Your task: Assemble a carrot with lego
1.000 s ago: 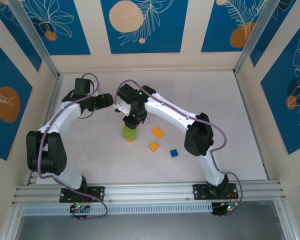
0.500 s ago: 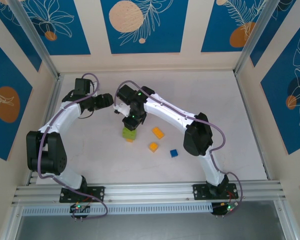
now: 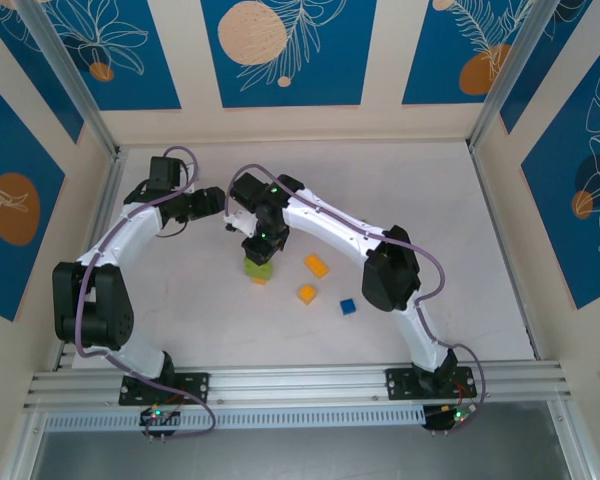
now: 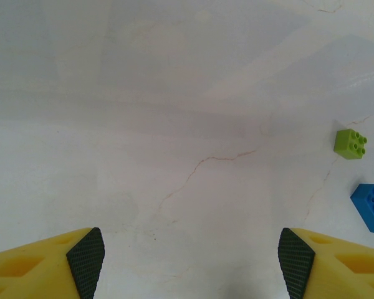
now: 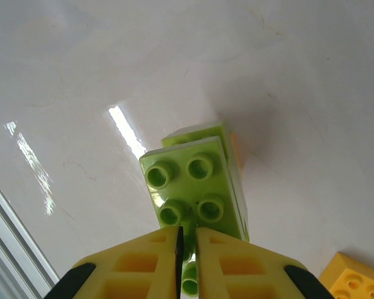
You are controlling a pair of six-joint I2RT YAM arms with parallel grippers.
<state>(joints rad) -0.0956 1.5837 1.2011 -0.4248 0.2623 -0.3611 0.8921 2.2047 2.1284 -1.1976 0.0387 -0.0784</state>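
Right wrist view first: my right pincer (image 5: 187,242) is closed down to a hairline slit, and I can make out nothing caught between its yellow fingers (image 5: 137,265). The tips sit over the near end of the lime-green stack (image 5: 196,187), though I cannot tell whether they actually touch it. Four studs of the top brick show beyond the tips and more green peeks out beneath the fingers. From that I judge its long axis runs straight out from the pincer, roughly in line with the slit, not across it. A sliver of orange shows at the stack's foot. In the top external view the stack stands mid-table directly under that pincer. Just to its right lie an orange brick (image 3: 316,265), a second orange brick (image 3: 306,293) and a blue brick (image 3: 348,306), all loose on the table (image 3: 460,220). My left pincer (image 4: 191,265) stands apart at the stack's far-left side. Its jaws are wide with only bare surface between them, and a small lime brick (image 4: 351,143) and a blue block (image 4: 369,208) lie off at its right edge. The right arm is plainly the nearer one. As I read it, anything done to the stack is a straight-down move from there.
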